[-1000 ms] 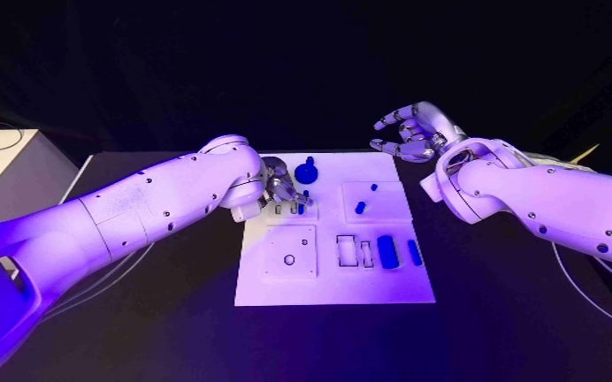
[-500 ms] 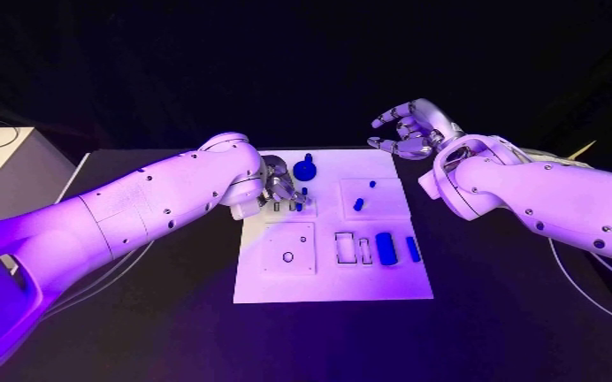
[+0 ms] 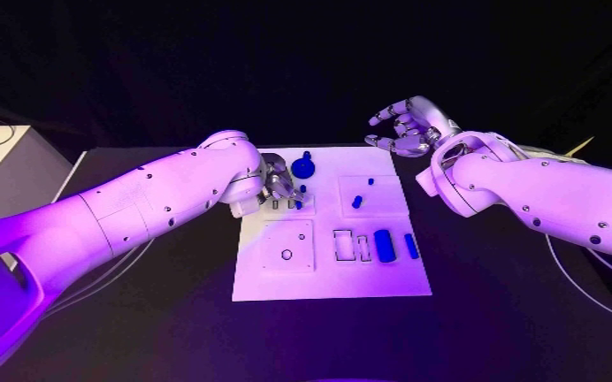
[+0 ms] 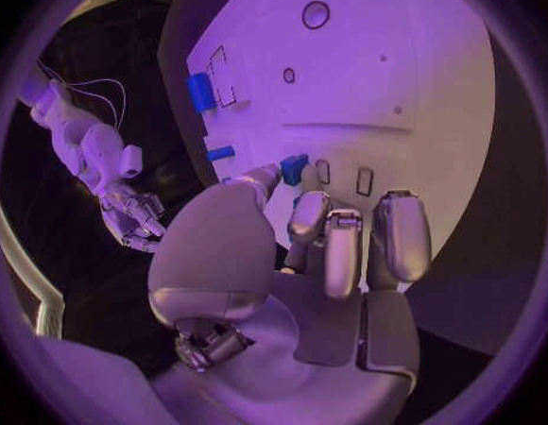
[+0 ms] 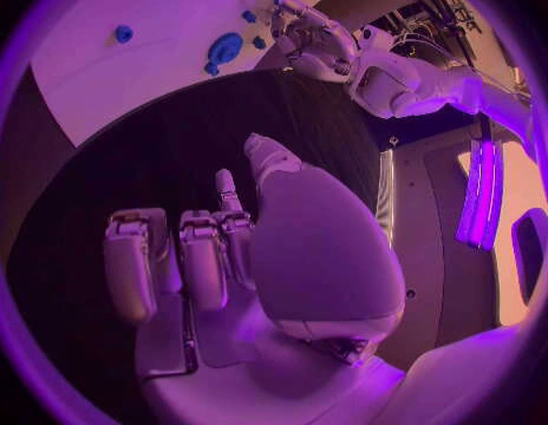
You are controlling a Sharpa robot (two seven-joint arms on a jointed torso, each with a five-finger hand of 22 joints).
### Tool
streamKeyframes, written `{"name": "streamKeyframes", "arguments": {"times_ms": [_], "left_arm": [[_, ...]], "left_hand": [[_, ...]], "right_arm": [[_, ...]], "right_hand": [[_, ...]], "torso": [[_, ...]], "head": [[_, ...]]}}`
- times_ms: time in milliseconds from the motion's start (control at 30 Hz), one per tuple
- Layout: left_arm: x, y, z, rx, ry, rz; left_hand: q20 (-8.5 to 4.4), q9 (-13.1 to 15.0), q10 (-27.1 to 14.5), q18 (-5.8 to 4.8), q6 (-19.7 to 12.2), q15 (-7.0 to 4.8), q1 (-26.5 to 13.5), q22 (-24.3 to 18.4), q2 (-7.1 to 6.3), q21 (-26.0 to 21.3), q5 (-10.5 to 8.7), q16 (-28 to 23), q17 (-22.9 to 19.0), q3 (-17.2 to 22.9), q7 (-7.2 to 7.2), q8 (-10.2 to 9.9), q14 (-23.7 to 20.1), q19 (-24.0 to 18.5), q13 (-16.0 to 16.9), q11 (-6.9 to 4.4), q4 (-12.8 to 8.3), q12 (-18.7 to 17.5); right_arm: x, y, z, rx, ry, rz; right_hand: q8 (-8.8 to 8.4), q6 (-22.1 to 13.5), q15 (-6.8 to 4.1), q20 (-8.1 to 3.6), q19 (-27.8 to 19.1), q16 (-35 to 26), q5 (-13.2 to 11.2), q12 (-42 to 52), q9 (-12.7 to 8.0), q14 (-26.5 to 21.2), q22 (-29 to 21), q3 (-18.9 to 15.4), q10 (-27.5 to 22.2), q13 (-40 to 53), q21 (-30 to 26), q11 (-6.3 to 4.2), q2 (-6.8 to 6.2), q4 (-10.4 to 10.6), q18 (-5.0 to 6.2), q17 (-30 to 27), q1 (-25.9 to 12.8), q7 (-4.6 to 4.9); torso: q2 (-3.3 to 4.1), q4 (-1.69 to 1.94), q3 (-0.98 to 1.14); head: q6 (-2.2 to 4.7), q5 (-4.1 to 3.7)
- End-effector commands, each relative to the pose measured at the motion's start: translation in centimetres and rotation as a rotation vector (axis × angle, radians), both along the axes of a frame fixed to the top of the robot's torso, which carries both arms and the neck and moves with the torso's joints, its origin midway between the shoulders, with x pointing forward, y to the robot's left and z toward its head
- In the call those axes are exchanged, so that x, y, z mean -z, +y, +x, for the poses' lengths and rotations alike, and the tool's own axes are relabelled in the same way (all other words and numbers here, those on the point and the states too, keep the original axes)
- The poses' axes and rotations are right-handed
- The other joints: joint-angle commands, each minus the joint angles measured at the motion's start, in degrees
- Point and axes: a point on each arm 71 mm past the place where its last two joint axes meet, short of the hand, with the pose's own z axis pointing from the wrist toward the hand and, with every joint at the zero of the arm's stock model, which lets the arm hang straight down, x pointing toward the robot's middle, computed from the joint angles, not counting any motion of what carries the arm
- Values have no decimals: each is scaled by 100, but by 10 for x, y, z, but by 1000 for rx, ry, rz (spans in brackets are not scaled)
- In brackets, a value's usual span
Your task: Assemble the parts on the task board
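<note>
Near the board's far left corner, the left hand held a small blue part at its fingertips, just over the slots. Seating it well likely called for aligning the part square to a slot before pressing. The right hand hovered beyond the far right corner, fingers released, grasping nothing. A blue knob stood close beside the left hand and could obstruct it.

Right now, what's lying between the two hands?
In the head view, a round blue part on the task board, between left hand and right hand.
</note>
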Motion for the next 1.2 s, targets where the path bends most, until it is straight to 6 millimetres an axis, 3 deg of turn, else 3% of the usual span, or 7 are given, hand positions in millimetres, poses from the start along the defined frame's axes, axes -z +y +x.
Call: {"name": "streamKeyframes", "arguments": {"times_ms": [33, 267, 367, 533, 667, 833, 1200], "left_arm": [[0, -3, 0, 16, 12, -11], [1, -3, 0, 11, 20, -21], [1, -2, 0, 9, 25, -28], [1, -3, -1, 12, 30, -36], [1, -4, -1, 11, 30, -47], [0, -2, -1, -4, 23, -70], [-3, 7, -3, -38, 15, -110]], "left_hand": [[-34, 37, -39, -41, -39, -27, 84, -12, -19, 8, 31, 25, 1508, 134, 7, 6, 596, -29, -14, -14, 1, -29], [-48, 216, -50, -40, -28, -42, 234, -11, -182, 7, 35, 25, 1508, 754, -14, 16, 596, -37, -15, -35, -3, -38], [-71, 437, -52, -40, -36, -59, 354, -3, -439, 9, 26, 23, 1503, 1571, -37, 51, 594, -38, -16, -59, -21, -46], [-79, 651, -42, -44, -44, -84, 462, 14, -613, 15, 35, 25, 1508, 2328, -54, 88, 596, -34, -13, -77, -183, -52], [-81, 811, -40, -46, -64, -84, 482, 25, -665, 21, 86, 25, 1508, 2777, -41, 120, 596, -32, -19, -77, -436, -71], [-70, 1024, -9, -48, -57, -68, 412, 48, -661, 38, 326, 25, 1508, 3223, 4, 156, 596, -25, -8, -54, -779, -82], [-88, 1369, 113, -60, 83, -107, 59, 124, -756, 83, 743, 25, 1508, 3540, -49, 252, 596, 20, 90, -95, -1079, -30]], "right_arm": [[0, 3, 0, -17, -1, -17], [0, 3, 0, -18, -1, -19], [0, 3, 0, -18, -1, -19], [0, 3, 0, -17, -2, -20], [0, 3, 0, -16, -2, -20], [0, 2, 1, -14, -3, -20], [0, 0, 1, -10, -4, -20]], "right_hand": [[35, -45, -29, -28, 420, 21, 17, -4, 8, 595, 1164, 7, 242, 1209, -38, -25, 3, 30, 28, 1500, -35, -11], [40, -45, -29, -28, 421, 20, 29, -1, 10, 594, 1166, 14, 245, 1211, -37, -25, 4, 28, 28, 1497, -45, -12], [40, -45, -29, -28, 421, 20, 29, -1, 10, 594, 1166, 14, 245, 1211, -37, -25, 4, 28, 28, 1497, -45, -12], [44, -44, -29, -28, 423, 22, 36, 11, 11, 596, 1170, 18, 257, 1220, -33, -26, 4, 26, 26, 1504, -51, -13], [44, -44, -29, -28, 423, 22, 36, 11, 11, 596, 1170, 18, 257, 1220, -33, -26, 4, 26, 26, 1504, -51, -13], [45, -46, -30, -28, 422, 21, 38, 13, 11, 595, 1168, 20, 259, 1222, -35, -26, 3, 27, 27, 1501, -59, -13], [44, -50, -30, -29, 424, 22, 40, 10, 11, 595, 1170, 20, 257, 1219, -32, -26, 2, 27, 26, 1502, -66, -13]], "torso": [[0, 4, 5], [0, 3, 9], [-3, 3, 12], [-2, 2, 14], [-5, 4, 15], [-4, 3, 15], [-7, 15, 19]], "head": [[-17, 32], [-39, 40], [-39, 38], [-46, 42], [-47, 44], [-31, 47], [7, 57]]}}
